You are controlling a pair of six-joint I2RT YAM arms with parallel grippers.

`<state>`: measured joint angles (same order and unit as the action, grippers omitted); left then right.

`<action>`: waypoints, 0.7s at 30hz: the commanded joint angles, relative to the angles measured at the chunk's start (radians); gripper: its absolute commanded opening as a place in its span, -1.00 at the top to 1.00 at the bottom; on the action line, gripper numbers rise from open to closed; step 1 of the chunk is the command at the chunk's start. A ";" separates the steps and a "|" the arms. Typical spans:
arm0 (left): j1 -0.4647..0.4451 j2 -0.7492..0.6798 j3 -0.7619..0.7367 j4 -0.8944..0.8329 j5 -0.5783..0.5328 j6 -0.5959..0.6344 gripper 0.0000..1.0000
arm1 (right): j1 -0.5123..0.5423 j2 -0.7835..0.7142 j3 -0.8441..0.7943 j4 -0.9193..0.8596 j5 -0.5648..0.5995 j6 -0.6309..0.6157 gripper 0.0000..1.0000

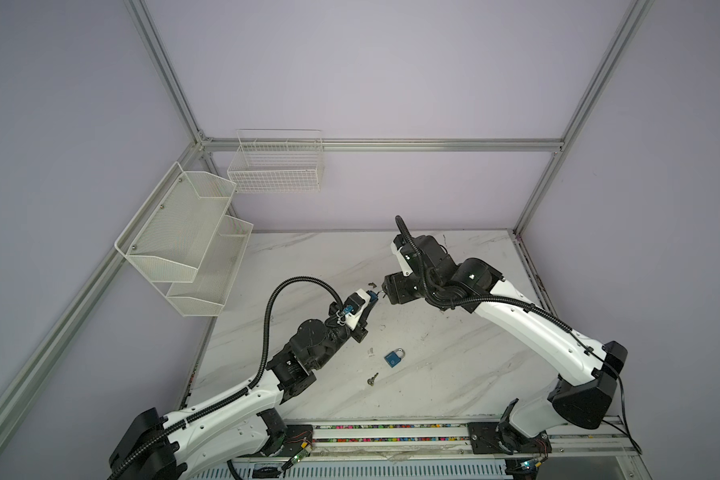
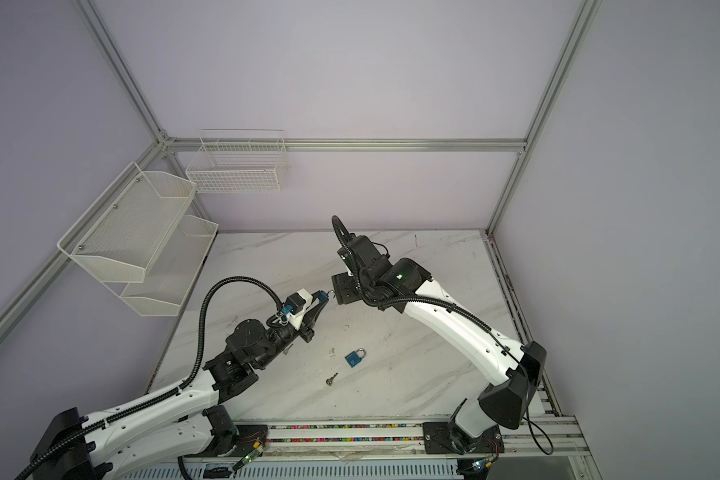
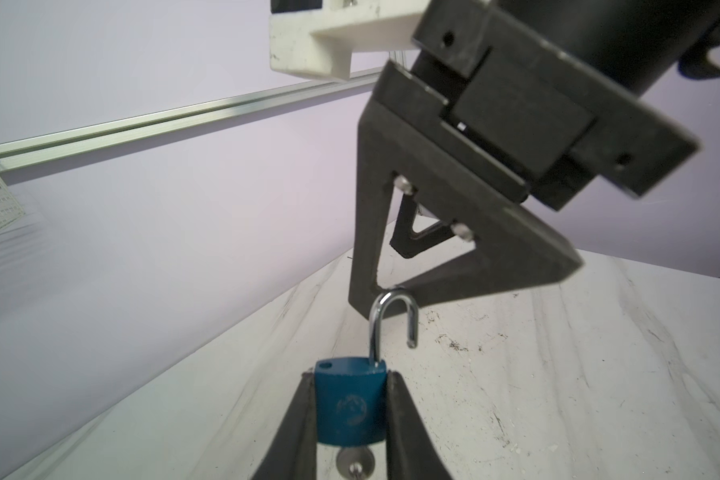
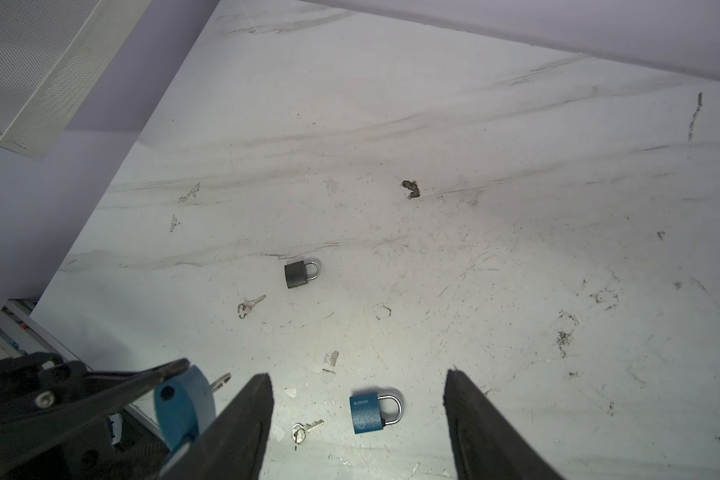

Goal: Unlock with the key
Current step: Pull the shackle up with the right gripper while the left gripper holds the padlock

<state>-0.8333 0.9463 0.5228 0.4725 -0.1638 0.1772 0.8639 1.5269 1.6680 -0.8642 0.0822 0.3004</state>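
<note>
Above mid-table, left gripper [image 3: 352, 376] pinches the held blue padlock [image 3: 348, 409] by its body sides, clear of the surface. Its shackle [image 3: 375, 332] stands open with one leg free, and the inserted key [image 3: 355, 463] sits in the keyhole underneath. Right gripper [image 4: 358, 374] has its jaws spread wide with nothing between them. One fingertip [image 3: 360, 286] is right at the shackle bend; contact unclear. On the marble table [image 4: 474, 208] below: second blue padlock [image 4: 368, 413], shackle closed, loose key [image 4: 304, 430] just beside it. Black padlock [image 4: 299, 274] and spare key [image 4: 248, 305] lie farther off.

table [image 4: 433, 124]: white, dirty marks | on it: blue lock [image 4: 375, 411], key [image 4: 306, 430] just beside | black lock [image 4: 302, 273], second key [image 4: 250, 306] near
</note>
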 commanded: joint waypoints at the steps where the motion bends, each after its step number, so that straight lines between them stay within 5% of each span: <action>1: 0.002 -0.001 -0.037 0.084 -0.013 0.015 1.00 | -0.002 -0.045 -0.015 -0.010 -0.032 -0.025 -0.38; 10: 0.001 0.026 -0.015 0.077 -0.019 -0.010 1.00 | -0.013 -0.105 -0.057 0.045 -0.059 -0.032 -0.39; 21: 0.001 0.157 0.115 -0.044 -0.176 -0.208 1.00 | -0.019 -0.199 -0.131 0.067 0.158 0.010 -0.47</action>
<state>-0.8333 1.0630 0.5312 0.4763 -0.2657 0.0715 0.8505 1.3792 1.5608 -0.8261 0.1631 0.2951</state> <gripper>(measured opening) 0.219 0.731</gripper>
